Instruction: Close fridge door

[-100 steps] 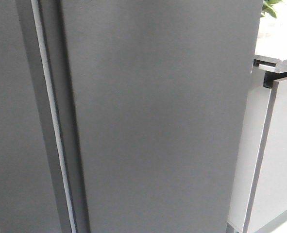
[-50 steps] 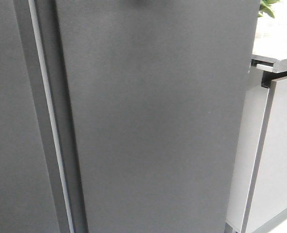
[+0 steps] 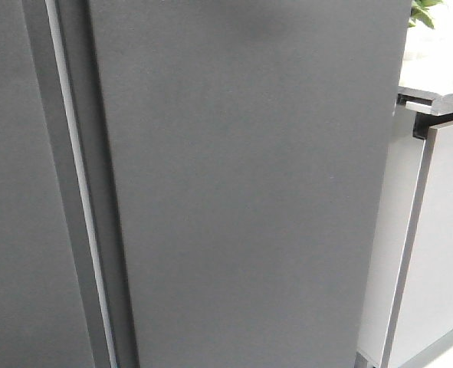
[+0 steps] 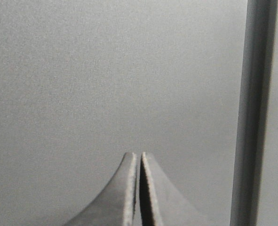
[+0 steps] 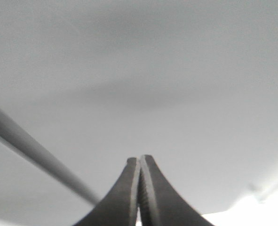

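Fridge door (image 3: 249, 192): tall, flat, matte dark grey; fills the centre of the front view from top edge to bottom edge; thick left edge on show, turned slightly toward the camera.
Twin door panel (image 3: 15, 199): same dark grey, at far left of the front view; set just beside the fridge door, parted from it by a narrow vertical gap.
Gap strip (image 3: 77, 192): pale grey line running the full height between the two panels, leaning slightly.
Cabinet doors (image 3: 444, 253): pale grey and glossy, to the right of the fridge door, under a light countertop (image 3: 437, 80).
Plant (image 3: 424, 11): green leaves, top right corner above the countertop.
Left gripper (image 4: 139, 155): fingers pressed together with only a hairline seam between them, holding nothing; tips aimed squarely at a flat grey panel face, very close to it; contact not discernible; a dark vertical seam (image 4: 251, 113) off to one side.
Right gripper (image 5: 139, 159): fingers brought together, holding nothing; tips pointed at a blurred grey surface, close to it; a dark slanted line (image 5: 35, 150) crossing that surface beside the fingers.
Arms in front view: neither visible.
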Tool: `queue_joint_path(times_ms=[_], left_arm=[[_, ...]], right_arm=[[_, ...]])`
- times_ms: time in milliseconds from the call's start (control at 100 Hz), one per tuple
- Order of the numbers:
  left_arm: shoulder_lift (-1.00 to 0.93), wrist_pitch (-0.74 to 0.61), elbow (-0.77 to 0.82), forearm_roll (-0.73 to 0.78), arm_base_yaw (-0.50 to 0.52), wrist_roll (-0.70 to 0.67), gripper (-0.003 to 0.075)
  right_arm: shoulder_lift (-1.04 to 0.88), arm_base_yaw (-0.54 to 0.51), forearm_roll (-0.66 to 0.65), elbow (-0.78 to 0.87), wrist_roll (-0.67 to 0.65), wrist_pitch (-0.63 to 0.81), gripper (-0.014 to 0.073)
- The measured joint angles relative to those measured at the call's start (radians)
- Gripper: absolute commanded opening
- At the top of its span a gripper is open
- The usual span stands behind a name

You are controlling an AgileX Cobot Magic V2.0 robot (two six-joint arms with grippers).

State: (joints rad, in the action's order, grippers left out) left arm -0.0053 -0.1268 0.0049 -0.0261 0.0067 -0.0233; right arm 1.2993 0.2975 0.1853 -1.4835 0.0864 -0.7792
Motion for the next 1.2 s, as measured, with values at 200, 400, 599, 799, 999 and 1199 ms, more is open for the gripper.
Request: queue_joint_path(times_ms=[200, 400, 599, 799, 999, 1199], left_arm=[[0.0, 0.0, 0.0, 0.0, 0.0, 0.0, -0.002], [0.0, 0.0, 0.0, 0.0, 0.0, 0.0, -0.002], [0.0, 0.0, 0.0, 0.0, 0.0, 0.0, -0.002], [0.0, 0.0, 0.0, 0.0, 0.0, 0.0, -0.002], [0.0, 0.0, 0.0, 0.0, 0.0, 0.0, -0.002], [0.0, 0.0, 0.0, 0.0, 0.0, 0.0, -0.002]], right_arm=[[-0.228, -0.158, -0.019, 0.252, -0.008, 0.01, -0.0046], [-0.402, -0.273, -0.026, 0.473, -0.03, 0.017, -0.0046], [-0.576, -0.284, -0.024, 0.68, -0.033, 0.084, -0.0046], [-0.769, -0.284, -0.02, 0.85, -0.035, 0.284, -0.0046], [-0.845, -0.285, -0.018, 0.96, -0.035, 0.363, -0.0046], [-0.845, -0.286, -0.018, 1.012, -0.035, 0.367, -0.0046]])
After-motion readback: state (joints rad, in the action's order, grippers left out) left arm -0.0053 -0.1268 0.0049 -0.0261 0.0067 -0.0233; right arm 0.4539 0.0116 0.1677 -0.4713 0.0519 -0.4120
